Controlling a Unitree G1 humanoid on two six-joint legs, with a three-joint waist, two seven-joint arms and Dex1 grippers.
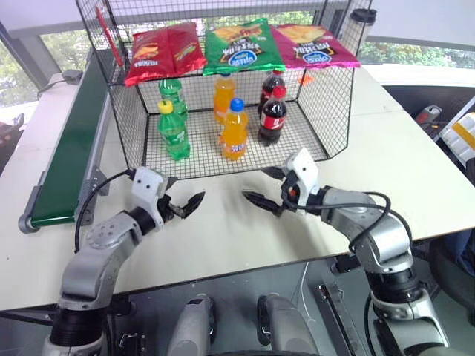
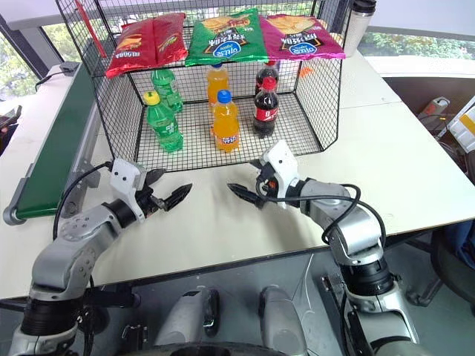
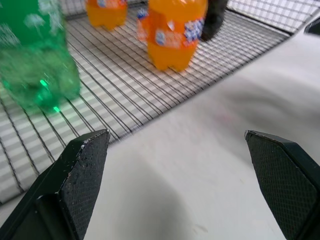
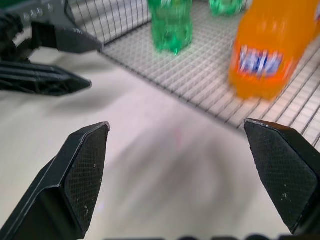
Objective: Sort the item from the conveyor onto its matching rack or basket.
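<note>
Near the front edge of the large black wire-mesh basket stands the small clear orange soda bottle with a blue cap, label unreadable, flanked by green bottles and cola bottles. Chip bags lie overhead. Along the white bench's left edge runs the dark green conveyor belt. Both the left hand and right hand hang over bare bench, fingers apart, empty.

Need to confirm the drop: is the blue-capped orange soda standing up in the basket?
Upright. The orange soda stands cap-up on the basket floor, and both open grippers are clear of it.
</note>
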